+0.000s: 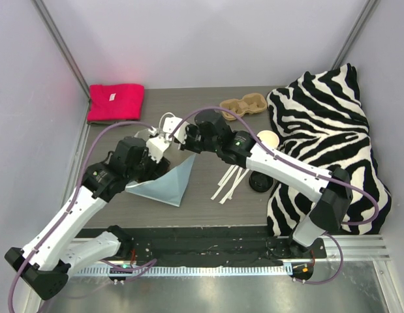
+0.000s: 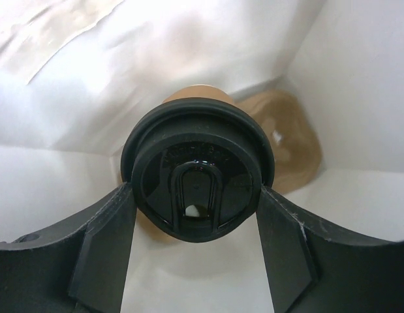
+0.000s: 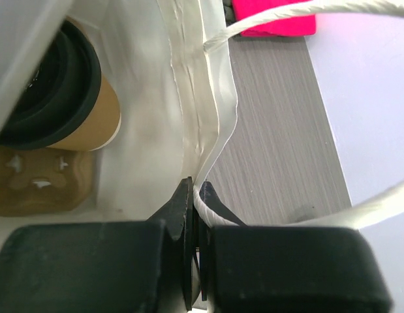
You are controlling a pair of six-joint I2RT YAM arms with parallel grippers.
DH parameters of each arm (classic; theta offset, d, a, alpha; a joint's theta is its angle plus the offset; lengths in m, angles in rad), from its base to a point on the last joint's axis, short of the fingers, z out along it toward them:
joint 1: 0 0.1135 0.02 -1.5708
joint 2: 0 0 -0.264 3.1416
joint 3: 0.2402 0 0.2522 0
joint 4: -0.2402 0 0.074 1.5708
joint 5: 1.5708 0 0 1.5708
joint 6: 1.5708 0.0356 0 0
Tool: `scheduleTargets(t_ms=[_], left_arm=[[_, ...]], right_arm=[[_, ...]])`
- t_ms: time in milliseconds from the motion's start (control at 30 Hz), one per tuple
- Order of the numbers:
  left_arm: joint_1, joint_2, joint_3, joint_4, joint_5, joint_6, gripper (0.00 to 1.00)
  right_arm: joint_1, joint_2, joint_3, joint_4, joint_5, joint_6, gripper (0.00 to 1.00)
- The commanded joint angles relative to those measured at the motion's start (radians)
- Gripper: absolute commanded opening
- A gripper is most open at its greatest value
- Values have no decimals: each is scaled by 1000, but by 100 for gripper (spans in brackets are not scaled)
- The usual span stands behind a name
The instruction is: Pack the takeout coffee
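Left gripper: the left gripper (image 2: 194, 190) is inside the bag, its jaws closed on the black lid of the takeout coffee (image 2: 198, 163), one finger against each side of the lid.
Cup axis: the lid faces back at the wrist and the tan body points away, deeper into the bag, so the long axis runs along the line of reach.
Key relation: a brown pulp carrier (image 2: 294, 143) lies beyond the cup and off to the right in the left wrist view. From the right wrist, the cup (image 3: 91, 111) hangs tilted just over the carrier (image 3: 42, 186). Whether they touch I cannot tell.
Nearer arm: the left arm holds the cup, so seating and release look like its job.
Right gripper: the right gripper (image 3: 198, 195) is clamped shut on the bag's rim beside a white handle (image 3: 267, 19), holding the mouth open.
Bag: the light blue bag (image 1: 166, 186) rests on the table (image 1: 208, 208), left of centre, towards the near edge.
Room: a red cloth (image 1: 115, 102) lies at the far left corner, a second carrier (image 1: 244, 104) at the far edge, and a zebra-print cloth (image 1: 326, 130) along the right side.
Risk: space inside the bag looks tight.
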Motion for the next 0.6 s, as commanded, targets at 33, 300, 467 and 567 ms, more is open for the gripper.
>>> scheduleTargets(t_ms=[33,300,467,567], left_arm=[[42,23,105,-37,68,-141,32],[65,-5,90,29,155,-191,31],[63,20,72,69,89,-208,26],[63,46,63,104,96,-229,26]], right_arm=[[-24,-46,10,46,33,-18,1],[-41,-34,43,-3,15,42,1],[-36,-23,77,-9,-16,76,1],[-21,-17,103,-22,-20,91,1]])
